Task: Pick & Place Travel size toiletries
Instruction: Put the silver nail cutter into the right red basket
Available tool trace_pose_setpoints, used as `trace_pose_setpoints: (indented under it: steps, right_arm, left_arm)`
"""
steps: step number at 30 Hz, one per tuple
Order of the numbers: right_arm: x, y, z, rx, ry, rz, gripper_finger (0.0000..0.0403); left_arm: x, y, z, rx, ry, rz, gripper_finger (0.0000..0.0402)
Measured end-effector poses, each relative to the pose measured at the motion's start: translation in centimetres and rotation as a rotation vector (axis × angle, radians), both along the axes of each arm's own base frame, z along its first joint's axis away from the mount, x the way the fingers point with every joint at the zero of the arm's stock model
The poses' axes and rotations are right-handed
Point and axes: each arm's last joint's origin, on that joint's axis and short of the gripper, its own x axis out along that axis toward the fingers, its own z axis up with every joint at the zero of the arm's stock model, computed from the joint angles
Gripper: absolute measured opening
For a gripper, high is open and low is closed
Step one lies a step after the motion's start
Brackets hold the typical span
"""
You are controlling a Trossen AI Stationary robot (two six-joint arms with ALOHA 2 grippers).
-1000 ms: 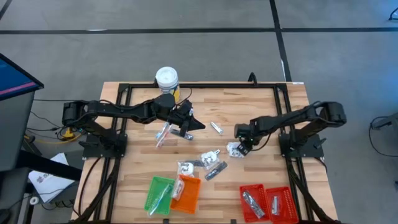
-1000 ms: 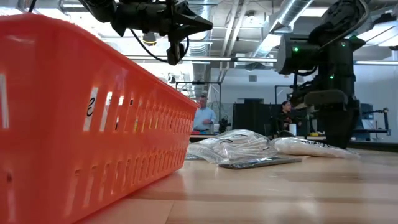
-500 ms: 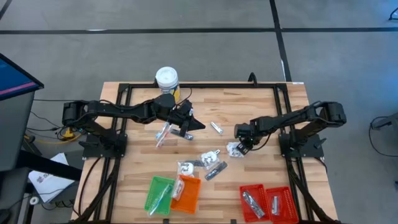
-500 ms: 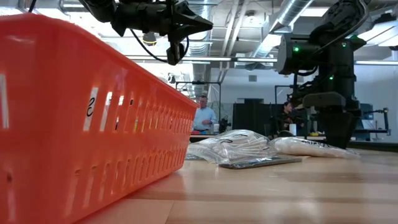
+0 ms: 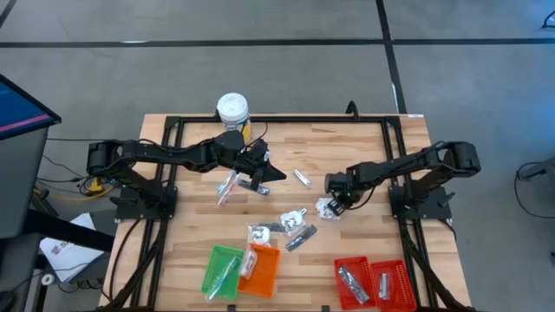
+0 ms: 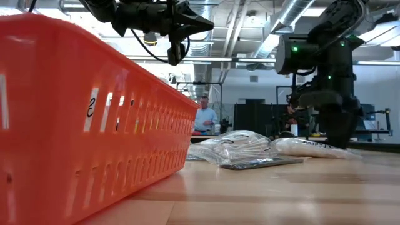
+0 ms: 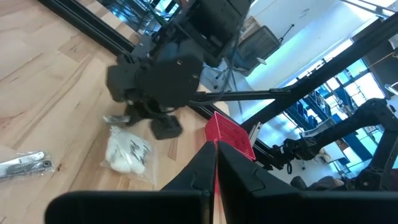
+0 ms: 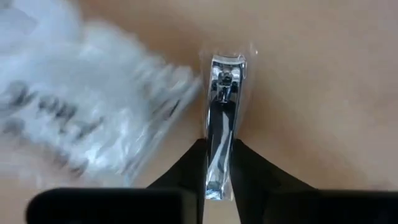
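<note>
Right hand (image 8: 219,163) is down on the worktop (image 5: 364,147), fingers clamped on a silver nail clipper (image 8: 222,121) (clear-wrapped), just beside a white packet (image 8: 74,118). Left hand (image 7: 215,163) hangs closed and empty above mid-worktop. Other toiletries (image 5: 293,227) lie near the trays (image 5: 371,282).

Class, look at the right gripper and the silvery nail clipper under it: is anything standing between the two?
Nothing visible does. The right gripper already has its fingers on either side of the nail clipper. The white packet lies beside the clipper, not across it.
</note>
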Motion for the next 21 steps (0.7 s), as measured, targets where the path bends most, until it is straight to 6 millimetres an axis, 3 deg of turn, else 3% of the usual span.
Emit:
trace_pose_setpoints:
  steps: [11,16,21]
  right_arm:
    - [1.4,1.4,6.5,0.000,-0.033,-0.012,0.0045]
    - [0.1,3.6,9.8,0.016,-0.096,-0.075,0.0039]
    - [-2.7,6.8,12.0,0.034,-0.160,-0.153,0.0040]
  left_arm:
    - [0.1,-1.1,0.0,-0.013,0.007,-0.030,0.0008]
    - [0.2,-1.7,-0.1,-0.030,0.015,-0.020,0.0008]
    - [0.4,-2.6,-0.1,-0.053,0.024,0.028,0.0008]
